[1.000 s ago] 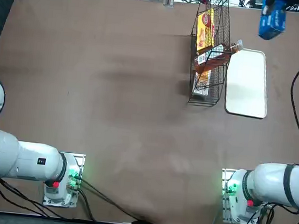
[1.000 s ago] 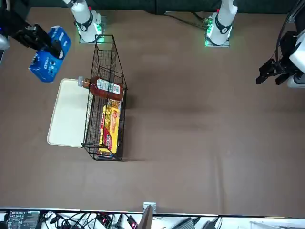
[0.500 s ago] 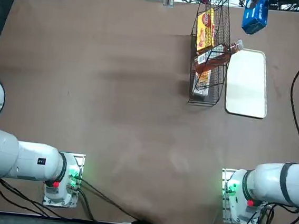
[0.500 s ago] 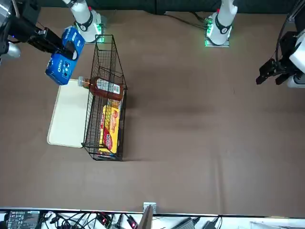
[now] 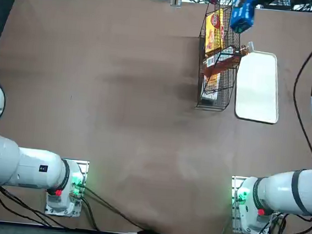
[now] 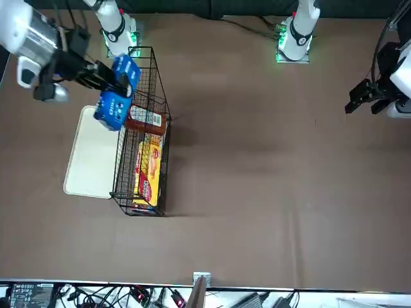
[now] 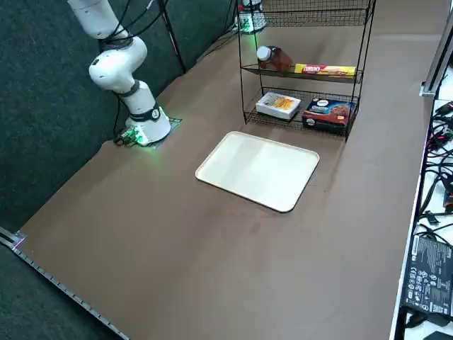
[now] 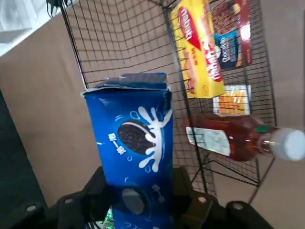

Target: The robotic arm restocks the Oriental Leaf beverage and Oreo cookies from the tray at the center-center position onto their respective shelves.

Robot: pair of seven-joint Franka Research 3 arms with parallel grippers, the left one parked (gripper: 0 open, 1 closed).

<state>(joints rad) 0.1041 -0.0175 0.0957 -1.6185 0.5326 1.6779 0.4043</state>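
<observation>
**Oreo pack up at the rack, tray already bare**

Top view: the Oreo cookies hang over the far end of the shelves, carried high, probably so the pack can go in from the open side instead of snagging the wire. The Oriental Leaf beverage lies on its side across a tier, white cap poking out of the shelves toward the tray. My guess is it's lying down because the tiers are low for an upright bottle. The tray sits just beside the shelves with nothing on it.

Front view: the hand at the end of the robotic arm is clamped on the blue pack right at the shelves' upper corner, above the bottle. The pack hangs tilted, one end lower.

Right side view: the shelves are thin black wire, so you see straight through. The bottle shares a tier with a long yellow packet; two small boxes sit one tier below. The tray is smooth, matte and round-cornered on the brown desk. Neither hand nor pack shows here.

Right wrist view: black fingers pinch the lower part of the glossy cardboard-looking pack, a rigid oblong that should stay square under the grip. Behind it is the wire grid, plus the clear, slippery-looking bottle.
</observation>
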